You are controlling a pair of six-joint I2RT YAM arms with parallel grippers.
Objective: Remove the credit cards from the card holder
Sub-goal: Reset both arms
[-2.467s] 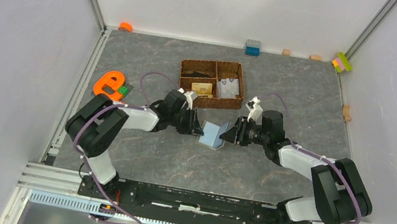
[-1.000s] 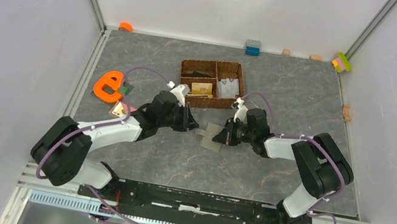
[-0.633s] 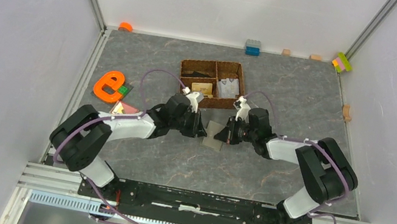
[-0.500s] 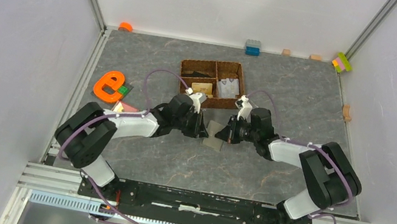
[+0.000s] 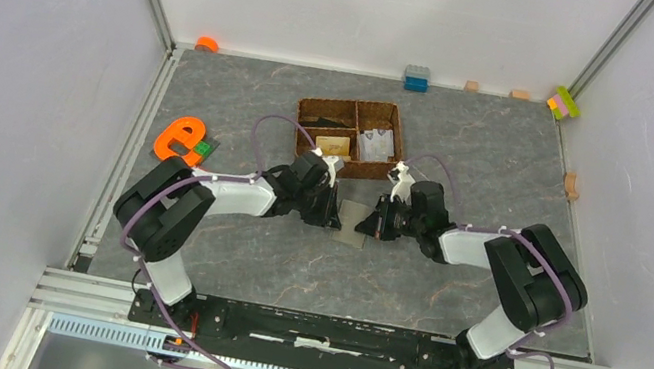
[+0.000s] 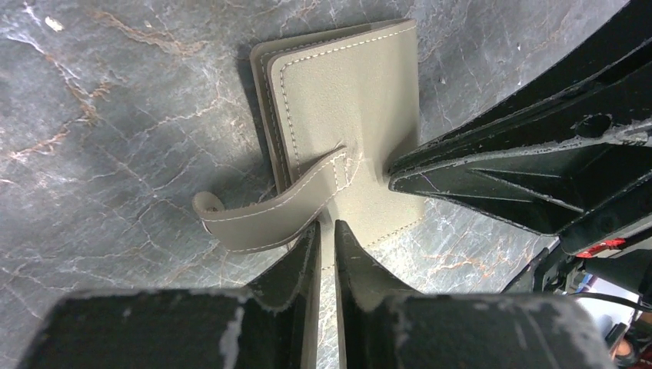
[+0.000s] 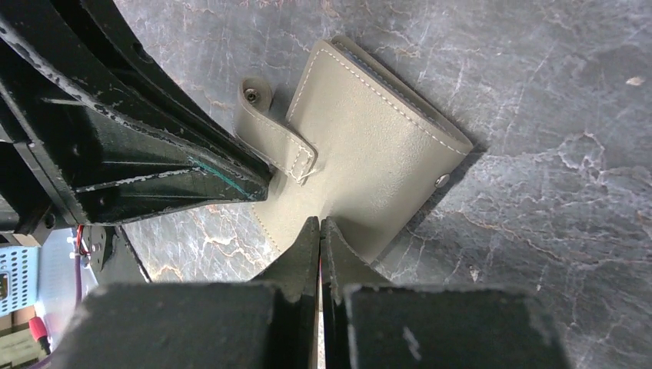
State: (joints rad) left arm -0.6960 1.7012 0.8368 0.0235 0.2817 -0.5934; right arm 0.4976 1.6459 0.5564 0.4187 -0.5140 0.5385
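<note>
Since a couple of seconds ago the holder (image 6: 346, 92) has gone from standing open between my grippers, light-blue faces showing, to lying folded shut and flat on the table (image 5: 473, 139), and both arms have drawn in closer around it. My left gripper (image 6: 329, 227) has its fingers pressed nearly together, only a slit between them, tips at the holder's edge beside the strap (image 6: 269, 211); I cannot tell whether they nip anything. My right gripper (image 7: 320, 221) is pressed together too, its tip touching the opposite edge, so the two point at each other across the holder. The strap is undone and curls free to one side, its snap (image 7: 250, 94) bare. Behind us stands the basket (image 5: 347, 103) with a tan flat thing (image 5: 334, 144) in one compartment; I cannot tell what it is. No cards show anywhere, and whether any lie inside is hidden. I judge the folding shut done, but the strap must still be fastened, so only that is left.
</note>
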